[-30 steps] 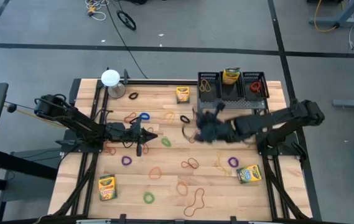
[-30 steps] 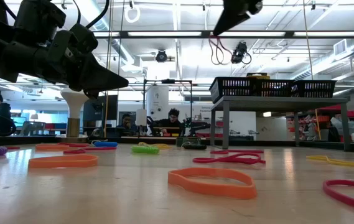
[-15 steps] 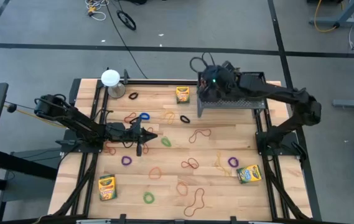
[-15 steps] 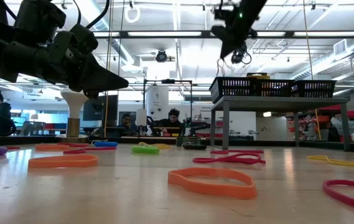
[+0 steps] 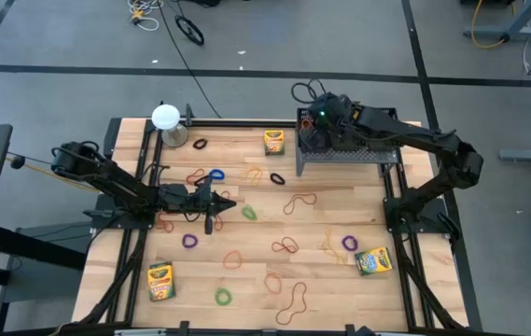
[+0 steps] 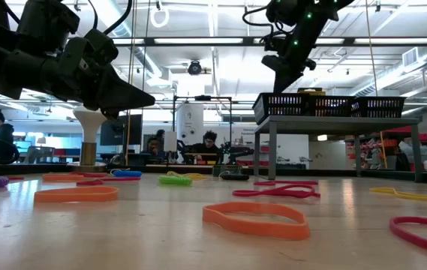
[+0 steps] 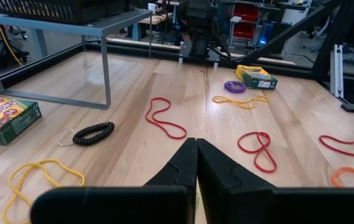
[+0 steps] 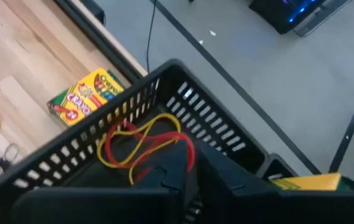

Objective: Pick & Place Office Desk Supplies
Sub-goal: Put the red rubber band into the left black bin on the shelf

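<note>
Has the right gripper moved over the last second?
Yes. The right gripper went from over mid-table, in front of the black mesh rack, to above the rack's left compartment, where red and yellow rubber bands lie.

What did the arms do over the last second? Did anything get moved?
The right claw carried a red rubber band up from mid-table to the black mesh rack at the back edge and now hangs over its leftmost bin, where red and yellow bands lie; whether it has let go cannot be told. The left claw stayed shut over the table; everything else stayed put.
</note>
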Robot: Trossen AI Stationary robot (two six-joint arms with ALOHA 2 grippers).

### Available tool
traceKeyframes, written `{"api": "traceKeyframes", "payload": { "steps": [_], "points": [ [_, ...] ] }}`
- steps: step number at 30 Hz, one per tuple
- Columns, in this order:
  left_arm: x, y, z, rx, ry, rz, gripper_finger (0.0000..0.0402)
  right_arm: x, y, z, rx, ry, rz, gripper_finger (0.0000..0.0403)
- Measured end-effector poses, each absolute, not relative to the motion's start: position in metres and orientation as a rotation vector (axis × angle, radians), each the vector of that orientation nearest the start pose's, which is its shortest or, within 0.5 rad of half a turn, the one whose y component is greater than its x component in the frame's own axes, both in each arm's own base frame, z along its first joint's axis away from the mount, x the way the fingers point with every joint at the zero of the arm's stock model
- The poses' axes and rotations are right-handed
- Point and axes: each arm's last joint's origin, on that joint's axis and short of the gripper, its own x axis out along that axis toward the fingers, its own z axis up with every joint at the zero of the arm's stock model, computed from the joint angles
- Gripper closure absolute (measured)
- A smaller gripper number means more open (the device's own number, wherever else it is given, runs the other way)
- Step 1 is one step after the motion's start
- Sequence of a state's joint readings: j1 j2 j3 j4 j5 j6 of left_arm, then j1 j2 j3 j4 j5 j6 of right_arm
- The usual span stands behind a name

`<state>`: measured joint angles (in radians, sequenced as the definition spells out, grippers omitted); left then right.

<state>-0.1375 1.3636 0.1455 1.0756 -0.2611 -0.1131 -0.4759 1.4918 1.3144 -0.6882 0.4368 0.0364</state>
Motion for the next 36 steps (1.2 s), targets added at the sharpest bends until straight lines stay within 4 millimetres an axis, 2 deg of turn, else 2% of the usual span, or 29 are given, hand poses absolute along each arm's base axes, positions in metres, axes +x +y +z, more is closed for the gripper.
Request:
{"api": "traceKeyframes", "payload": {
  "steps": [6, 11, 14, 17, 20, 24, 29, 36],
  "points": [
    [0.201, -0.02, 0.139, -0.085, 0.133, 0.131, 0.0392, 0.271, -0.153, 0.31, 0.048, 0.898, -0.866, 0.0307],
    [0.2, -0.02, 0.139, -0.084, 0.133, 0.131, 0.0392, 0.268, -0.147, 0.314, 0.012, 0.907, -0.84, 0.0291],
    [0.2, -0.02, 0.139, -0.084, 0.133, 0.131, 0.0392, 0.267, -0.131, 0.323, -0.025, 0.894, -0.794, 0.0308],
    [0.2, -0.02, 0.139, -0.084, 0.134, 0.131, 0.0392, 0.269, -0.108, 0.333, -0.06, 0.855, -0.696, 0.0348],
    [0.2, -0.02, 0.139, -0.084, 0.134, 0.131, 0.0392, 0.275, -0.082, 0.334, -0.074, 0.811, -0.548, 0.0391],
    [0.2, -0.02, 0.139, -0.084, 0.134, 0.131, 0.0392, 0.282, -0.045, 0.313, -0.097, 0.752, -0.38, 0.0386],
    [0.2, -0.02, 0.139, -0.084, 0.134, 0.131, 0.0392, 0.283, -0.005, 0.264, -0.107, 0.683, -0.258, 0.0395],
    [0.2, -0.02, 0.139, -0.085, 0.133, 0.131, 0.0392, 0.269, 0.032, 0.208, -0.071, 0.573, -0.145, 0.0391]
  ]
}}
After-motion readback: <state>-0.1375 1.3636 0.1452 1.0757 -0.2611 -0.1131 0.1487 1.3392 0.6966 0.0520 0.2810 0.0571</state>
